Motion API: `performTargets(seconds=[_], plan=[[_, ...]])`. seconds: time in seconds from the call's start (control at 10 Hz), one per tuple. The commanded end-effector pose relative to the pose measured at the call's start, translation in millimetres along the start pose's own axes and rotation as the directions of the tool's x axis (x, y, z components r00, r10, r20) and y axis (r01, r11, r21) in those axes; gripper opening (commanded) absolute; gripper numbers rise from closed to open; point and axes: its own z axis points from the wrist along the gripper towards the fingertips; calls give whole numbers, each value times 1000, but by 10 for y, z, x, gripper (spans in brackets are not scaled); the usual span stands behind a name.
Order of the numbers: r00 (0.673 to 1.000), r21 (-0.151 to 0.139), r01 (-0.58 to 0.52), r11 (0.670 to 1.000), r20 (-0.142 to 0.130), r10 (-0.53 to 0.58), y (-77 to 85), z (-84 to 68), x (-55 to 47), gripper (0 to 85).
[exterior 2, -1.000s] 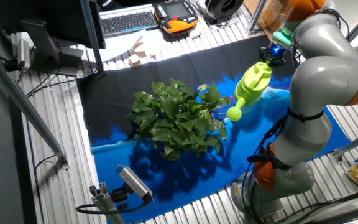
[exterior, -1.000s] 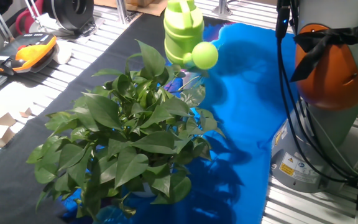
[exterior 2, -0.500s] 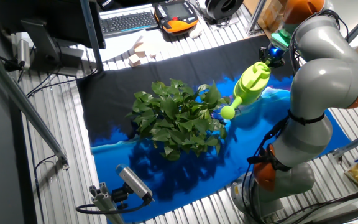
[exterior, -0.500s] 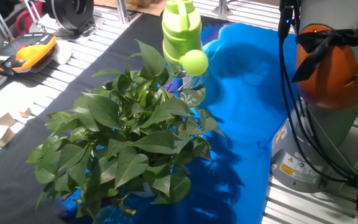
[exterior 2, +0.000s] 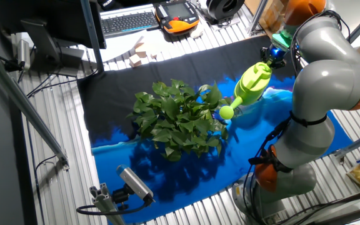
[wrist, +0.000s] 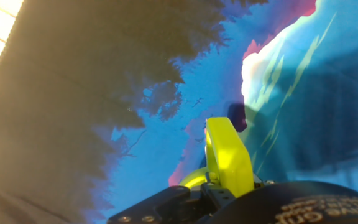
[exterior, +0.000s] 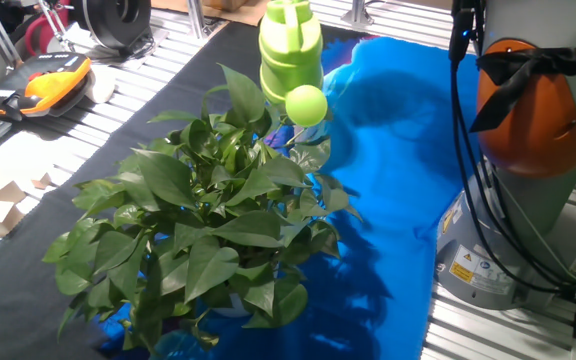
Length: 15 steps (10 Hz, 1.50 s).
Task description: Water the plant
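Watering can (exterior: 290, 48) shifted nearer plant (exterior: 203, 215) edge, claw (wrist: 211, 180) clamped on its handle, blue cloth (exterior: 398, 170) open beside

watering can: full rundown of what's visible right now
The watering can is lime green, smooth and glossy like plastic, with a rounded body, a strap-like handle and a spout ending in a ball-shaped head. It is off the table, held at its top by the gripper, and upright, with the head out toward the edge of the plant, close above the outer leaves. No water shows. The hand view shows only part of the handle between the fingers.
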Motion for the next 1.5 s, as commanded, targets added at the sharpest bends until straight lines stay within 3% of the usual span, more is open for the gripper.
performTargets(seconds=[0.0,0.1,0.4,0.7,0.9,1.0,1.2,1.4], plan=[[1000,2,9,1000,-5,-9,-1,1,-1,0],[1000,-10,21,1000,-22,-21,-1,1,-1,0],[999,-5,24,1000,-45,-24,-2,-36,5,0],[999,15,35,999,-40,-35,-44,-309,36,0],[1000,87,-3,996,30,1,-26,-430,100,0],[999,108,-21,994,52,16,-18,-513,110,0],[998,120,-30,992,59,23,-57,-641,95,0],[989,158,-112,981,118,94,-104,-693,142,0]])
